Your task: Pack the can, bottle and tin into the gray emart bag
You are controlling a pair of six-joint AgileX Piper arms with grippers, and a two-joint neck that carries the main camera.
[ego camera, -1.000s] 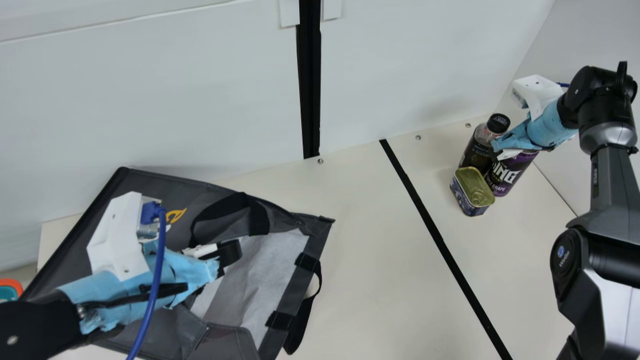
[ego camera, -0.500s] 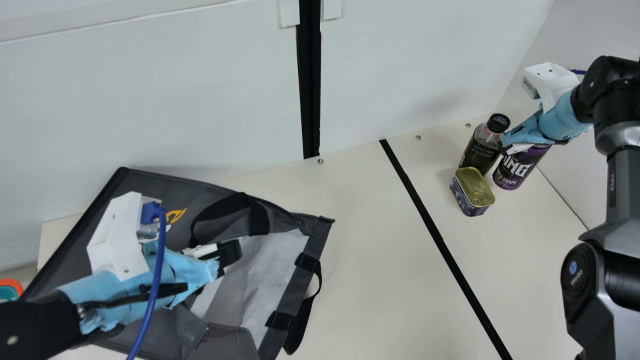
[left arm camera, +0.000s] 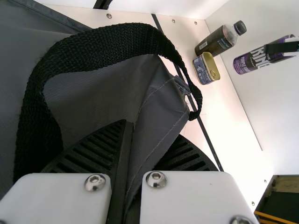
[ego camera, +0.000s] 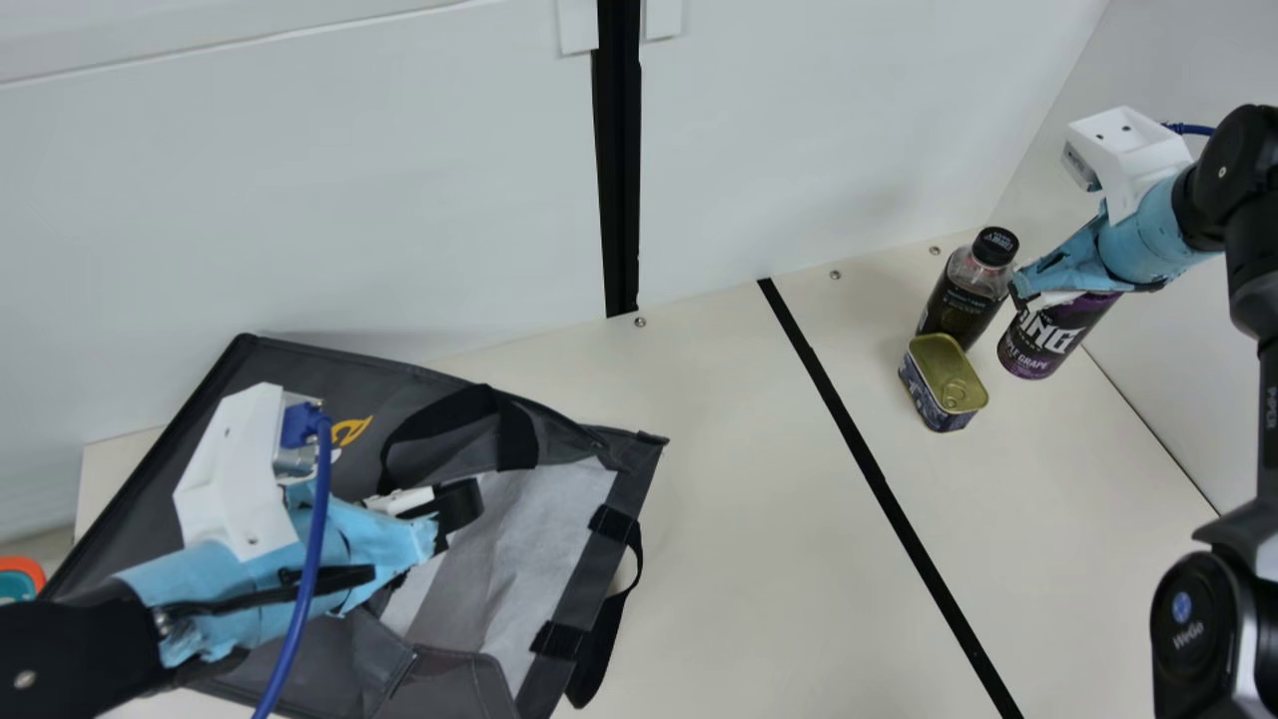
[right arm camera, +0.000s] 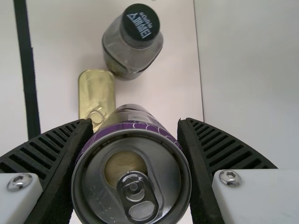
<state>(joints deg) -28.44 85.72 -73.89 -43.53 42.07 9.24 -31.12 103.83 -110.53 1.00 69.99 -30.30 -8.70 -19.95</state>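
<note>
while gray bag [ego camera: 300, 369] snug in left end effector [ego camera: 439, 527], can [ego camera: 1043, 345] snug in right end effector [ego camera: 1032, 288]

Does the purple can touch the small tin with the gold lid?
Apart. The left wrist view shows a gap of pale surface between the purple can and the tin.

In the main view my right gripper [ego camera: 1020, 288] hides the can's [ego camera: 1043, 342] top end, and the picture's right edge crops my right arm [ego camera: 1243, 205]. My left gripper [ego camera: 439, 519] covers part of the gray emart bag [ego camera: 300, 367], whose near side the bottom edge cuts off. An orange-and-teal thing [ego camera: 22, 577] at the left edge is too cropped for me to identify. In my right wrist view, the can hides part of the tin [right arm camera: 96, 91].
</note>
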